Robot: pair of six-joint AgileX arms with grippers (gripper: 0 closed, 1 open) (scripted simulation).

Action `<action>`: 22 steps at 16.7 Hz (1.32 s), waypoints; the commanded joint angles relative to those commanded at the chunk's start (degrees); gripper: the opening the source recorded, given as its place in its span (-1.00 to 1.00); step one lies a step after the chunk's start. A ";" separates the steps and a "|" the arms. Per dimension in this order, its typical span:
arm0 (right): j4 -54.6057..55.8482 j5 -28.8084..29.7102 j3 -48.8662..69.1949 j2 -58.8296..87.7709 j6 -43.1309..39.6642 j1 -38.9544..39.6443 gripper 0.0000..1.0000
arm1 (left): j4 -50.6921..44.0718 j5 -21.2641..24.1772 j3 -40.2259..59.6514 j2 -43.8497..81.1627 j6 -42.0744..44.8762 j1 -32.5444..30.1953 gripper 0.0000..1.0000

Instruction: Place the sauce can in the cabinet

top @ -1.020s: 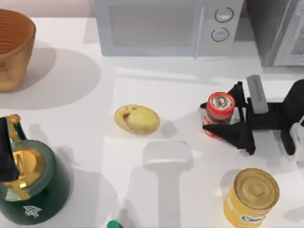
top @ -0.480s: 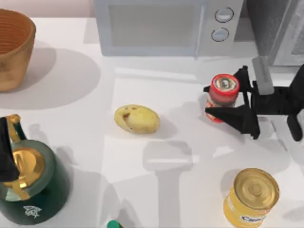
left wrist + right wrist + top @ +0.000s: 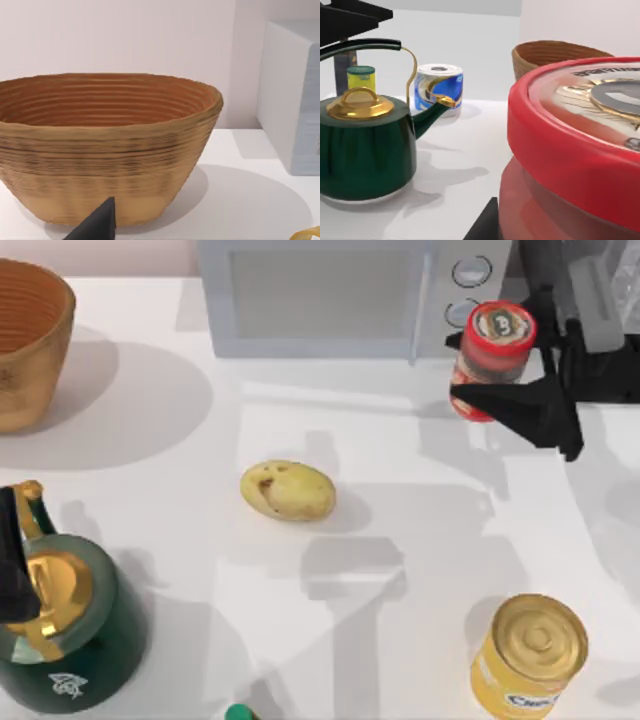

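The sauce can, red with a red-rimmed silvery top, hangs above the table in front of the microwave's knobs. My right gripper is shut on it, one black finger on each side. The can's red rim looms large in the right wrist view. The cabinet, a dark grey unit, stands at the back right corner, just right of the can and partly hidden by my right arm. My left gripper is parked at the left edge over the kettle, and one dark fingertip is visible before the basket.
A light grey microwave stands along the back. A potato lies mid-table, and a yellow can with a gold lid stands front right. A green kettle sits front left and a woven basket back left.
My right gripper has lifted the sauce can off the table and carried it back and to the right, up to the microwave's knobs beside the cabinet. The left arm has not moved.
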 joint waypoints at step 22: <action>-31.15 32.14 -24.53 -47.10 -2.01 -3.58 -1.00 | 0.00 0.00 0.00 0.00 0.00 0.00 1.00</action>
